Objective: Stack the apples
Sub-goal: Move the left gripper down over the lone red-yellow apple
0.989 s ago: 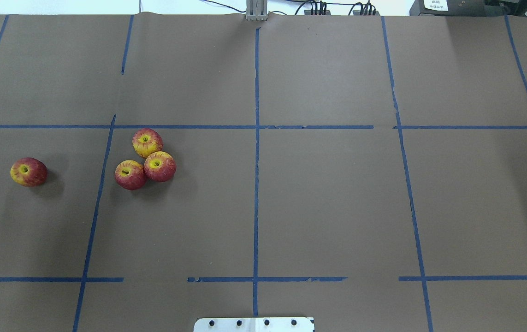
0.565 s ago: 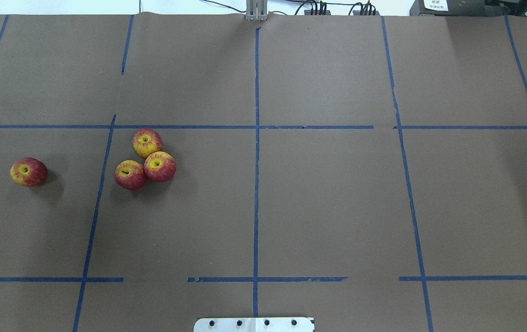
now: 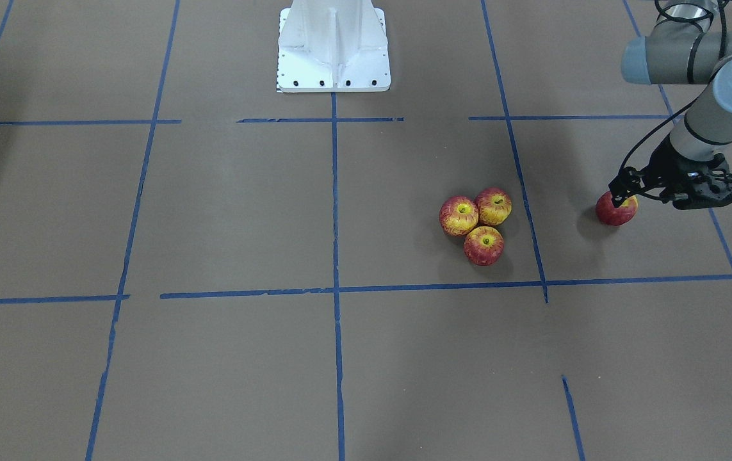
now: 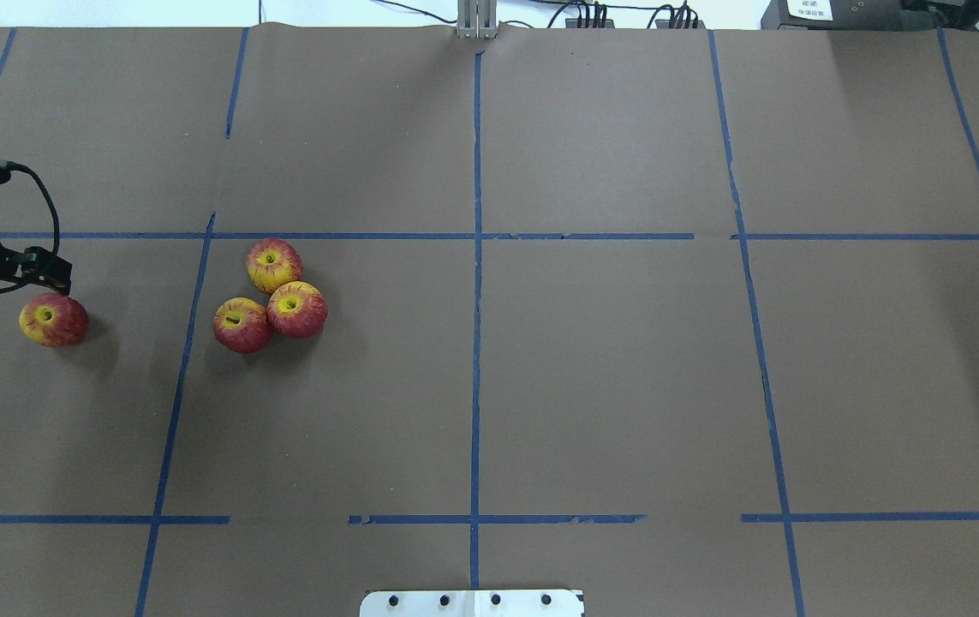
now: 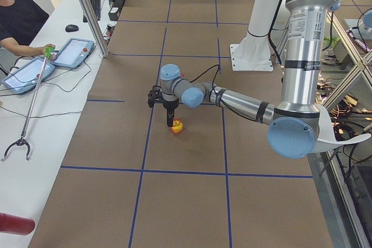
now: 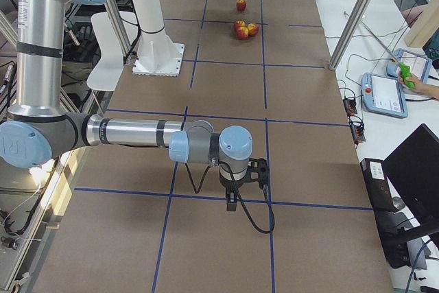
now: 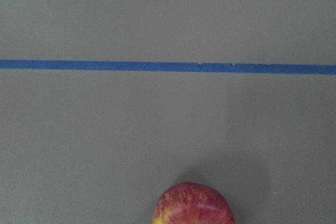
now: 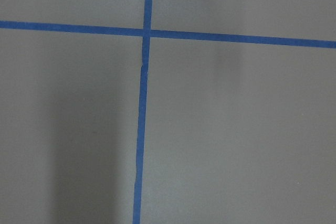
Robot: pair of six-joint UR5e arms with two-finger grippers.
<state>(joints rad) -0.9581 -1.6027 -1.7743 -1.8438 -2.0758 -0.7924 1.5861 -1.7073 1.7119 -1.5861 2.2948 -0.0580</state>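
Apples [image 4: 289,308]: three huddled touching, likely the base; loner [image 4: 53,320] well apart, far left.
Left gripper [image 3: 622,192]: just over loner, probably set to grab; jaws open.
Right gripper [image 6: 232,204]: parked far off; jaws, can't tell.

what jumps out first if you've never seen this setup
Three red and yellow apples huddle touching on the brown table, left of its centre line in the overhead view. A fourth apple sits alone further left, with the left arm's tool hanging close above it.
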